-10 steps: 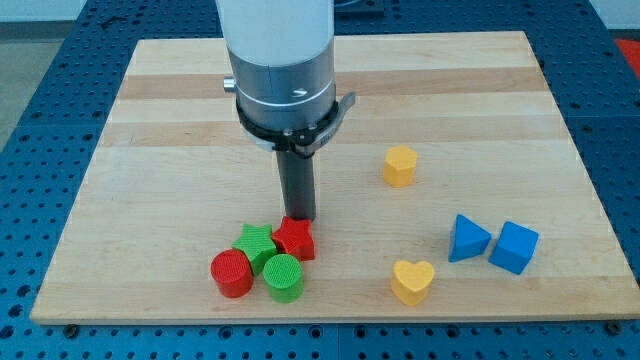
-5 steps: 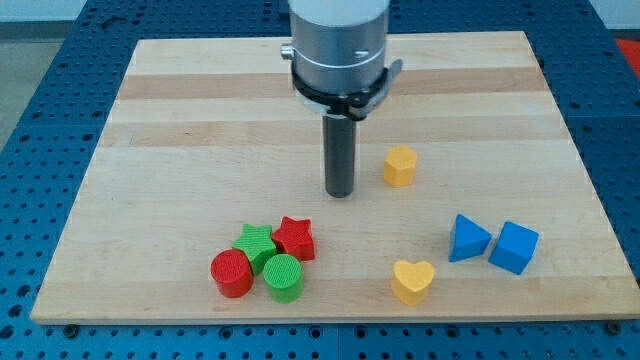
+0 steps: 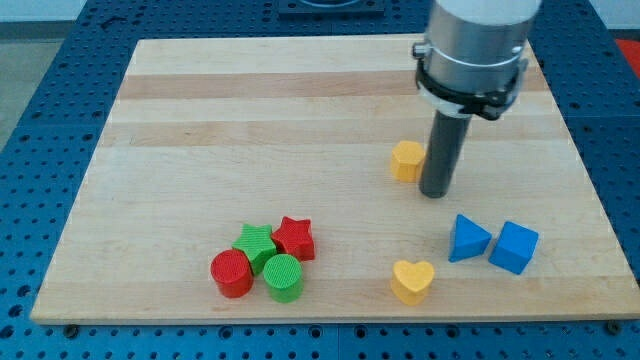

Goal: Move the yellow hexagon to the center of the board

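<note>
The yellow hexagon (image 3: 405,160) sits on the wooden board (image 3: 200,130), right of the board's middle. My tip (image 3: 436,193) is down on the board just to the right of the hexagon and slightly toward the view's bottom. The rod's side is close against the hexagon's right edge; I cannot tell whether they touch. The rod hides part of that edge.
A yellow heart (image 3: 412,281) lies near the bottom edge. Two blue blocks, a triangle-like one (image 3: 468,239) and a cube-like one (image 3: 514,247), lie below and right of my tip. A red star (image 3: 295,238), green star (image 3: 255,244), red cylinder (image 3: 231,273) and green cylinder (image 3: 283,277) cluster at bottom left.
My tip has swept from beside the red star at the left, past the hexagon, to its right side. The hexagon sits slightly further right and higher than before. Other blocks have not moved.
</note>
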